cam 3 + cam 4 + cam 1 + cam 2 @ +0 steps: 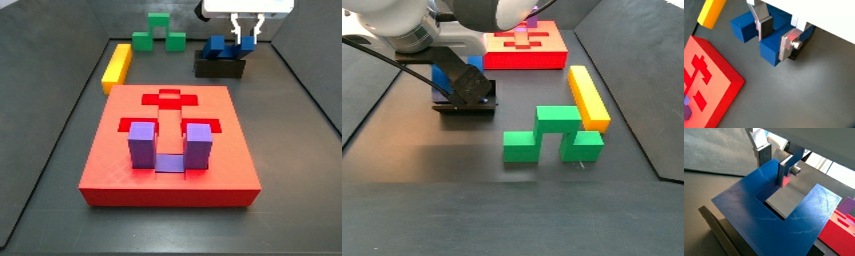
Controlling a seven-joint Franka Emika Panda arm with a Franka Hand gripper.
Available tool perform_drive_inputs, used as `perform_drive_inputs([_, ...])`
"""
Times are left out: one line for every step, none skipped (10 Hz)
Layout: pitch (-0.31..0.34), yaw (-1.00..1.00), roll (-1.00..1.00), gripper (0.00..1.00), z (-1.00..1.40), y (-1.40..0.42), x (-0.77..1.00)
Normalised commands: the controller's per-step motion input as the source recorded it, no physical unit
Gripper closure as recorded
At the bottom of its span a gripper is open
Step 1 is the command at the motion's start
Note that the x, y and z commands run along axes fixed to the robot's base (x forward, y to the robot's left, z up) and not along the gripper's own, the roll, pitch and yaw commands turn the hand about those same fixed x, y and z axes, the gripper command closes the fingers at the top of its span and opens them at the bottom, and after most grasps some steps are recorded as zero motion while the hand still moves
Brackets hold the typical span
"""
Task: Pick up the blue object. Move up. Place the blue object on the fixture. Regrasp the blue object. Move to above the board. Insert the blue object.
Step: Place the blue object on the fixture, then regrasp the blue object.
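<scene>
You have open dark tabletop point(287, 140) between the board point(120, 170) and the fixture point(221, 67). Your claw point(243, 38) hangs tilted over the fixture, its silver fingers point(791, 44) straddling one prong of the blue object point(757, 203), which sits on the fixture; whether they grip it, you cannot tell. The yellow bar point(118, 66) and green block point(158, 38) stand near, apart. A purple block point(167, 148) sits in the board.

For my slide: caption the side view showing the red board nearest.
Gripper over blue object on fixture, behind board.
</scene>
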Motion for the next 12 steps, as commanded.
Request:
perform_drive_inputs([0.0, 0.0, 0.02, 1.0, 0.0, 0.0, 0.0])
perform_drive_inputs([0.0, 0.0, 0.0, 0.0, 0.0, 0.0, 0.0])
perform_drive_inputs([0.0, 0.0, 0.12, 0.0, 0.0, -0.08, 0.0])
perform_drive_inputs([-0.083, 0.0, 0.09, 0.0, 0.0, -0.07, -0.11])
perform_drive_inputs([-0.023, 0.01, 0.06, 0.0, 0.0, -0.07, -0.02])
perform_drive_inputs([0.0, 0.0, 0.07, 0.0, 0.0, -0.05, 0.0])
perform_drive_inputs([0.0, 0.0, 0.13, 0.0, 0.0, -0.03, 0.0])
perform_drive_inputs([0.0, -0.03, 0.35, 0.0, 0.0, 0.0, 0.0])
perform_drive_inputs([0.0, -0.11, 0.37, 0.0, 0.39, 0.0, 0.15])
perform_drive_inputs([0.0, -0.13, 0.8, 0.0, 0.48, -0.1, 0.15])
perform_drive_inputs([0.0, -0.16, 1.0, 0.0, 0.33, -0.37, 0.0])
perform_drive_inputs([-0.043, -0.15, 1.0, 0.0, 0.26, -0.5, 0.0])
